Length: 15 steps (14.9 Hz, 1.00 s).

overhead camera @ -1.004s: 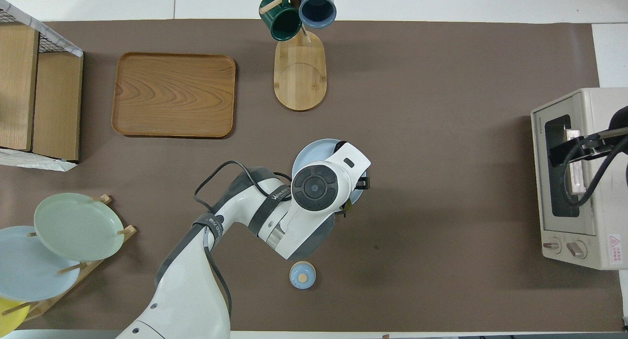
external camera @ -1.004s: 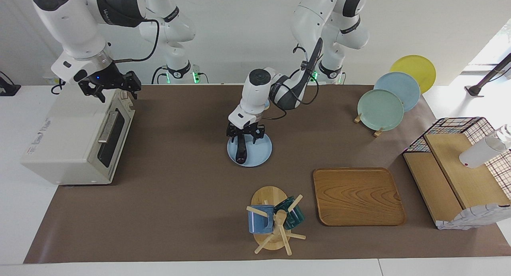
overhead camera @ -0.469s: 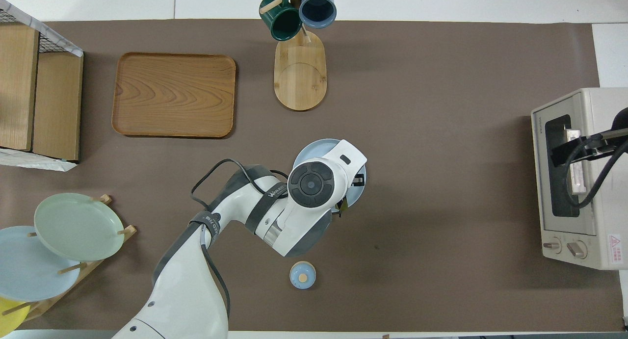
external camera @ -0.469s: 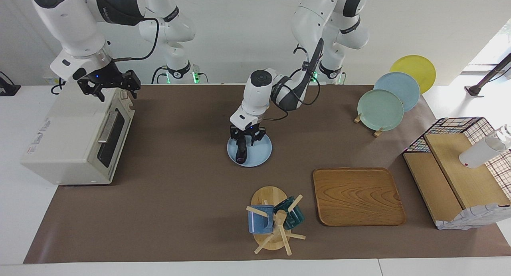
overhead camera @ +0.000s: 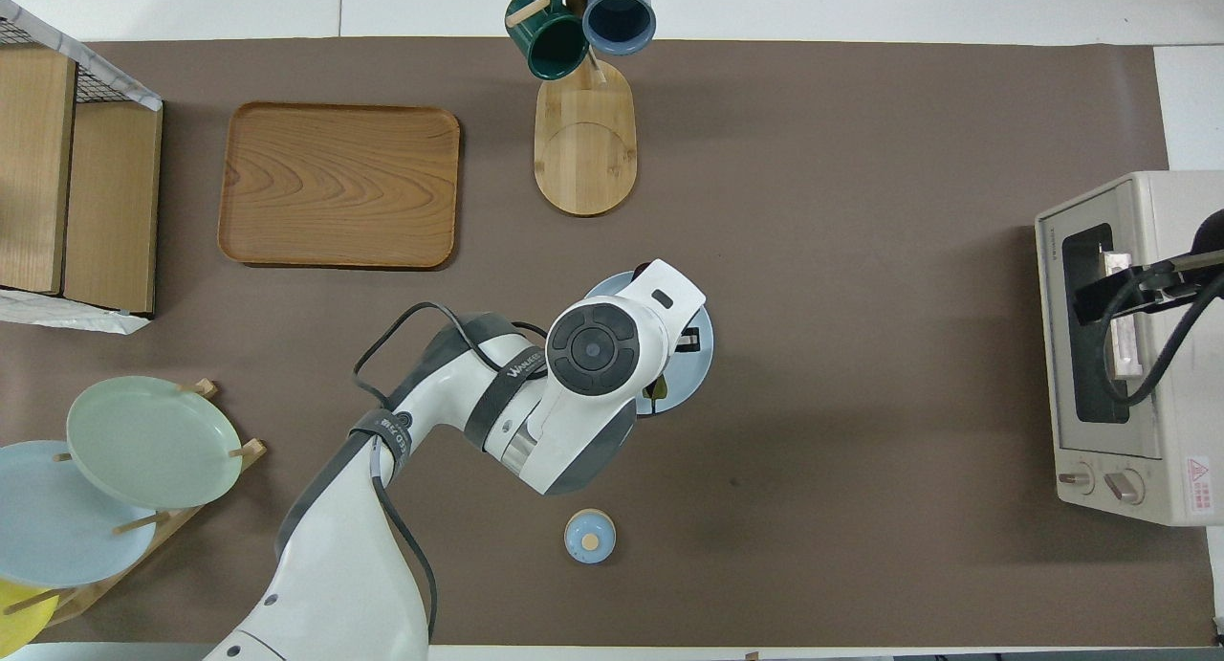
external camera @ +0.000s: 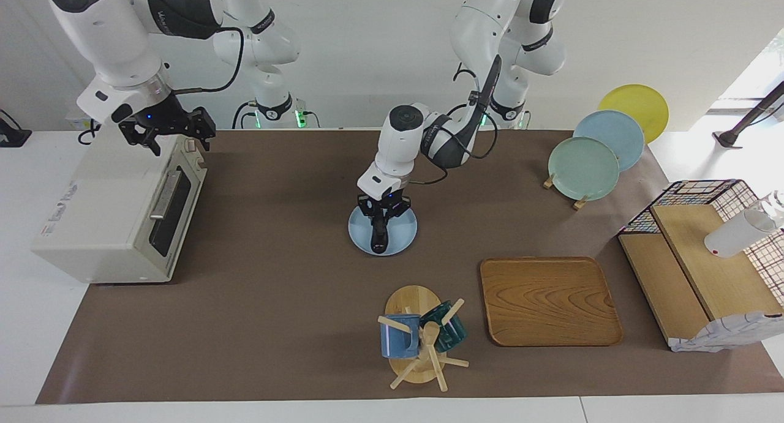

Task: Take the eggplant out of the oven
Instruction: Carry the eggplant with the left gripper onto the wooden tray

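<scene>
The eggplant (external camera: 380,236) is dark and slender and lies flat on the round blue plate (external camera: 402,228) in the middle of the table. My left gripper (external camera: 380,221) is shut around its middle. In the overhead view my left hand hides most of it; only the stem (overhead camera: 655,393) and the dark far end show over the plate (overhead camera: 696,369). The cream oven (external camera: 110,209) stands at the right arm's end of the table with its door closed; it also shows in the overhead view (overhead camera: 1162,355). My right gripper (external camera: 177,145) is open above the oven's top front edge.
A mug rack (external camera: 419,340) with two mugs and a wooden tray (external camera: 548,300) lie farther from the robots than the plate. A plate stand (external camera: 591,160) and a wire-and-wood shelf (external camera: 704,258) are at the left arm's end. A small blue lid (overhead camera: 589,537) lies nearer to the robots.
My left gripper has closed on the eggplant. The right gripper has hardly moved.
</scene>
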Each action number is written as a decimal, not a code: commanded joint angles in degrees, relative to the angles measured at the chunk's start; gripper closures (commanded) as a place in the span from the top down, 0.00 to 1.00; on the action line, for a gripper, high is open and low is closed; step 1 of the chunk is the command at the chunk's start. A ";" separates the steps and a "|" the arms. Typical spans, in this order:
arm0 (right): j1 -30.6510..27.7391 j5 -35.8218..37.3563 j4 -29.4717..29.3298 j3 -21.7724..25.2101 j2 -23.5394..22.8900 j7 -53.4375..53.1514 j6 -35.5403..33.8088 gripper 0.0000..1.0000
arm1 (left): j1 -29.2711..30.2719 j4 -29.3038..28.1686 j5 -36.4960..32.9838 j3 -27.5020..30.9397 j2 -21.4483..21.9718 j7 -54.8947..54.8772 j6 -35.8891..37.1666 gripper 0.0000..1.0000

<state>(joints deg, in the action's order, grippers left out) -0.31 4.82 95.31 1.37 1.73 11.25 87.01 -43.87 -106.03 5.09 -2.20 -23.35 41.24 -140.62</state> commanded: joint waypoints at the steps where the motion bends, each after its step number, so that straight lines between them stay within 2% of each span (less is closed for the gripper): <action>1: -0.48 -1.74 0.06 -0.14 0.47 -0.62 -0.52 1.00 | 1.84 -0.40 -1.32 0.36 3.39 0.59 3.85 0.00; 3: -0.48 -1.74 0.06 -0.14 0.47 -0.62 -0.52 1.00 | 3.25 -0.31 -1.32 0.44 6.46 0.42 8.23 0.00; 4: -0.48 -1.74 0.06 -0.14 0.47 -0.62 -0.52 1.00 | 5.79 -0.40 -1.32 0.44 7.26 -0.63 9.39 0.00; 6: -0.48 -1.74 0.06 -0.14 0.47 -0.62 -0.52 1.00 | 9.83 1.08 -1.32 0.44 7.27 -4.93 10.88 0.00; 9: -0.48 -1.74 0.06 -0.14 0.47 -0.62 -0.52 1.00 | 19.40 3.98 -1.32 0.36 6.13 -15.27 13.70 0.00; 12: -0.48 -1.74 0.06 -0.14 0.47 -0.62 -0.52 1.00 | 29.68 8.37 -1.05 0.27 3.32 -27.49 16.33 0.00; 15: -0.48 -1.74 0.06 -0.14 0.47 -0.62 -0.52 1.00 | 35.94 16.71 -1.49 0.36 -4.40 -33.93 18.19 0.00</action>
<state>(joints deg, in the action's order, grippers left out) -0.31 4.82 95.31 1.37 1.73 11.25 87.01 -10.45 -97.46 4.62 -1.09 -20.78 9.97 -124.89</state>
